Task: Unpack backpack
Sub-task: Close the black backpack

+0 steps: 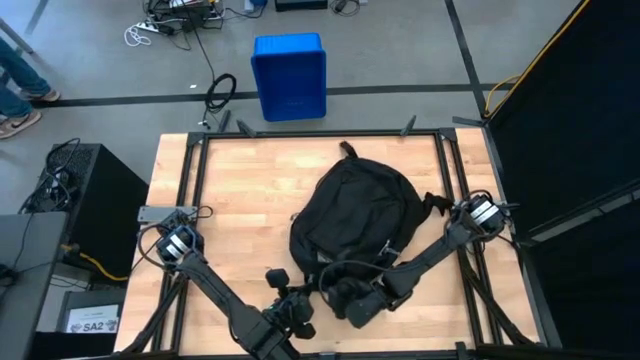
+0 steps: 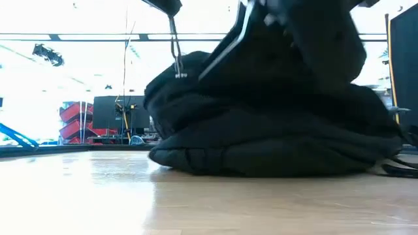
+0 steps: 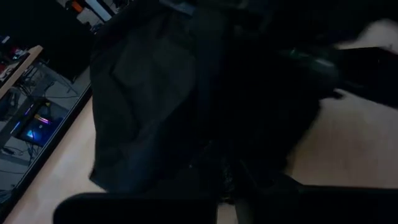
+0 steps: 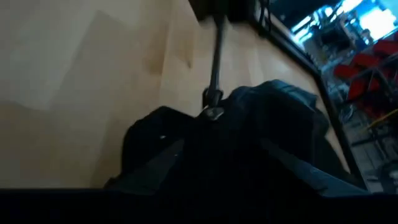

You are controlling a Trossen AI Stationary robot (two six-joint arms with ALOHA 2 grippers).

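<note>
The black backpack [image 1: 352,215] lies flat on the middle of the wooden table [image 1: 225,185]; in the low view it is a wide mound [image 2: 274,137]. My left gripper [image 1: 303,298] is shut at the backpack's near left corner, above it, and holds a thin zipper pull [image 2: 175,49]. My right gripper [image 1: 360,305] sits on the backpack's near end. Its fingers [image 4: 158,165] stand apart with black fabric [image 4: 249,137] between them. The left wrist view shows the dark backpack [image 3: 149,93]. My left gripper holds the zipper pull by its upper end [image 2: 172,19], the fingers coming slanting down from the near left. The pull [image 4: 215,62] runs taut and straight down to the small metal piece [image 4: 212,112] on the backpack. The backpack's bottom stays on the table. My right gripper has backpack fabric between its spread fingers; whether they touch it I cannot tell.
A blue plastic bin [image 1: 289,75] stands on the floor beyond the table's far edge. Black rails [image 1: 320,133] frame the table. Bare wood lies left of the backpack and along the near edge [image 2: 130,196]. A black panel [image 1: 570,150] stands to the right.
</note>
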